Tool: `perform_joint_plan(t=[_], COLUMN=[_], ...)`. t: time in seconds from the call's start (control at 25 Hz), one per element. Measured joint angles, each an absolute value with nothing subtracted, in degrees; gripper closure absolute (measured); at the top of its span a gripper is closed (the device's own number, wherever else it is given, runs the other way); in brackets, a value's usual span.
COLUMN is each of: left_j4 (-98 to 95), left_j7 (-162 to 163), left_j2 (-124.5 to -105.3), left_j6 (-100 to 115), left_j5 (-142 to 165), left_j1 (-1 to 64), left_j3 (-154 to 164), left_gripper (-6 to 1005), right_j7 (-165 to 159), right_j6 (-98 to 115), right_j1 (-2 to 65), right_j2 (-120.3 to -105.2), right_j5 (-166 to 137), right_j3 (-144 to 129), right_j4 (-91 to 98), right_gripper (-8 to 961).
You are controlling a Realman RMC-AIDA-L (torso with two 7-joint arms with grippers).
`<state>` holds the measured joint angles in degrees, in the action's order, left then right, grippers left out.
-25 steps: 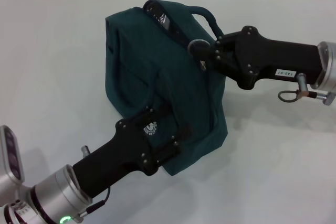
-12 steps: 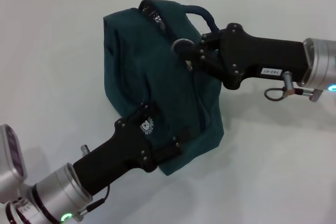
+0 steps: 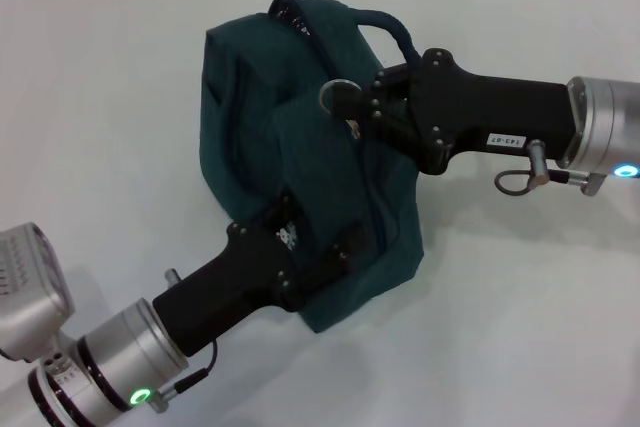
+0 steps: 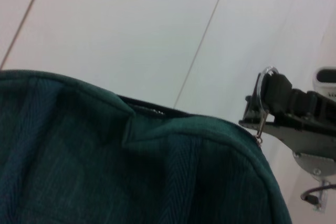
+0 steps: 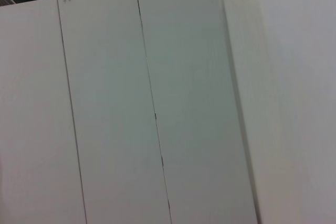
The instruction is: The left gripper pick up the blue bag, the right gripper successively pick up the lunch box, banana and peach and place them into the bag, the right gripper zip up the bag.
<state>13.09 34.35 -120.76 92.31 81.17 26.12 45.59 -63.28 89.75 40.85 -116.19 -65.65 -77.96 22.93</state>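
The bag (image 3: 300, 147) sits slumped on the white table (image 3: 100, 97), leaning over, its dark teal cloth bunched and creased. The left gripper (image 3: 315, 247) comes in from the near left corner and is open at the bag's near lower side, its black fingers spread wide. The right gripper (image 3: 350, 105) reaches in from the right at the top of the bag, closed on the metal ring pull (image 3: 335, 95) of the zipper — the ring shows just past its fingertips. From the left wrist camera the zipper (image 4: 157, 111) runs along the top ridge of the bag, and the ring hangs at its far end, clamped in the other arm's claw. One padded handle (image 3: 385, 27) loops up behind the right gripper — the far one, near the wall. The right wrist camera shows only pale wall panels (image 5: 131, 108).
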Motion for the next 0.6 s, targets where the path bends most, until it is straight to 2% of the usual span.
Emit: perform_joint_plan(t=[0.16,0.4,0.6], left_j4=[13.0,13.0,12.9], left_j7=[34.2,34.2,34.1], left_j2=[-120.76,-120.76,-120.76], left_j6=[92.1,92.0,91.8], left_j5=[82.0,82.1,82.2], left_j1=[26.3,26.4,26.9], left_j3=[45.5,45.4,45.7], left_gripper=[146,340,443], right_j7=[-63.3,-63.3,-63.5], right_j6=[89.7,89.5,88.5], right_j1=[40.6,40.5,40.3], right_j2=[-116.19,-116.19,-116.19], right_j5=[-65.6,-65.5,-65.3], right_j3=[-78.0,-78.0,-78.0], right_j4=[22.9,22.4,22.3], right_gripper=[939,939,939])
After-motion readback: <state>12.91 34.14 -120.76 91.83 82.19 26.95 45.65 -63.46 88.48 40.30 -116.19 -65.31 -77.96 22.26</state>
